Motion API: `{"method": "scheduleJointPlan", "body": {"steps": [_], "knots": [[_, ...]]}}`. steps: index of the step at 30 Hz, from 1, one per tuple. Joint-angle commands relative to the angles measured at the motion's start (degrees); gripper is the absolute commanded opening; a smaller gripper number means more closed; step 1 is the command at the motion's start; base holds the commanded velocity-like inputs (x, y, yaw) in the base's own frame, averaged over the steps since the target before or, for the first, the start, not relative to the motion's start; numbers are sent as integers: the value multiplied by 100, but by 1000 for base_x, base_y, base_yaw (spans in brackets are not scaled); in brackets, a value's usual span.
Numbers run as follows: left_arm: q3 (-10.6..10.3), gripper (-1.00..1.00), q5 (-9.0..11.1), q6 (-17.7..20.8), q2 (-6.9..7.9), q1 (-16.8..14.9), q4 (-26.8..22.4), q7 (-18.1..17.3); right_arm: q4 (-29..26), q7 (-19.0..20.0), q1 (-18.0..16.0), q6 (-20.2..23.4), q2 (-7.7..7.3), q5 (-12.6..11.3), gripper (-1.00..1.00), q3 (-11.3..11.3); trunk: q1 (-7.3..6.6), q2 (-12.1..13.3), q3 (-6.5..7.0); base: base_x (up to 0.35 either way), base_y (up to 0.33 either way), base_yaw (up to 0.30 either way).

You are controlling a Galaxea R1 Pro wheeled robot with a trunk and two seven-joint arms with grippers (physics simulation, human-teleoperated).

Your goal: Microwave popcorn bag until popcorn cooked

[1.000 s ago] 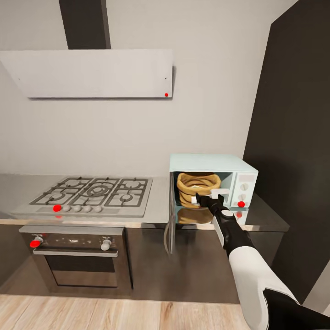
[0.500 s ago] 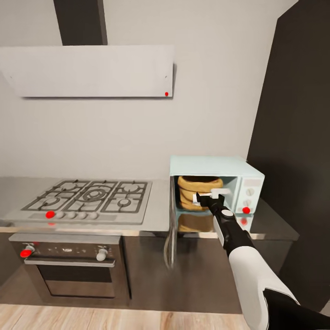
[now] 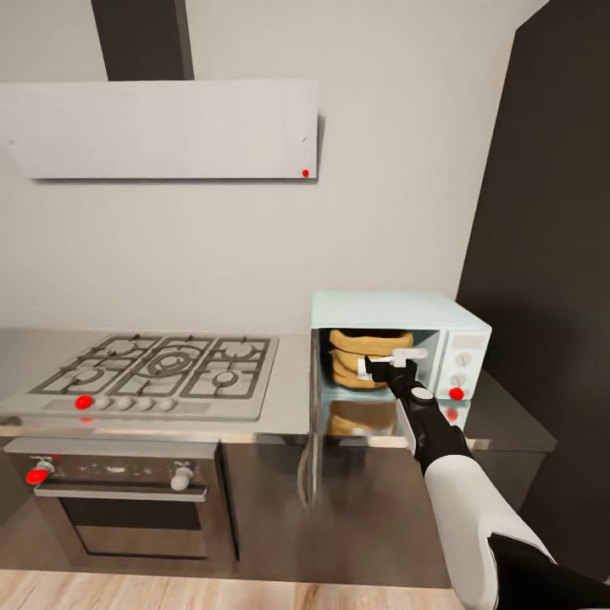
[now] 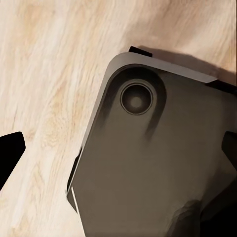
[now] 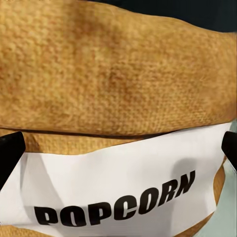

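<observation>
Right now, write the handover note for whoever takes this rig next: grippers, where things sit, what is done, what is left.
Right gripper: open, at the mouth of the microwave, fingers either side of the popcorn bag at its white label; whether they touch it I cannot tell.
Left gripper: hangs over the wooden floor, beside a dark grey part of the robot; open or shut I cannot tell.
Bag: upright inside the microwave, on the countertop.
Microwave door: swung open.
Done: bag is in the oven.
Left: withdraw the right arm, shut the door, start heating.
</observation>
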Motion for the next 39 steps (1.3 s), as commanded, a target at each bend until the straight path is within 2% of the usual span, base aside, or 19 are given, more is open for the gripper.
{"method": "scheduleJointPlan", "body": {"steps": [1, 7, 13, 19, 22, 31, 39], "knots": [[6, 100, 18, -10, -1, 2, -10, 16, -14, 53, -3, 28, 7, 60, 100, -44, 2, -4, -6, 203, -180, 0], [6, 100, 13, -10, 1, 2, -10, 16, -14, 54, -4, 44, -7, 69, 100, -41, 2, -4, -6, 211, -185, 0], [12, 100, 9, -10, 1, 2, -10, 11, -14, 92, -5, 52, 32, 88, 100, -39, 2, -4, -6, -14, -17, 0], [14, 100, 10, -17, -14, 2, -10, 16, 8, 116, -3, 72, 43, 59, 100, -35, 2, -4, -6, -312, 0, 0], [9, 100, 5, -18, -24, 2, -10, 16, -8, 116, -4, 335, 24, 64, 100, -39, 2, -4, -6, -344, 0, 0], [6, 100, 3, -36, -18, 2, -10, 16, 8, 78, -4, 553, 21, 86, 100, -39, 2, -4, -6, -346, 0, 0], [-2, 100, 5, -36, -32, 2, 6, 16, 53, 75, 9, 1196, -32, 82, 100, -57, 2, -4, -6, -346, 0, 0]]}}
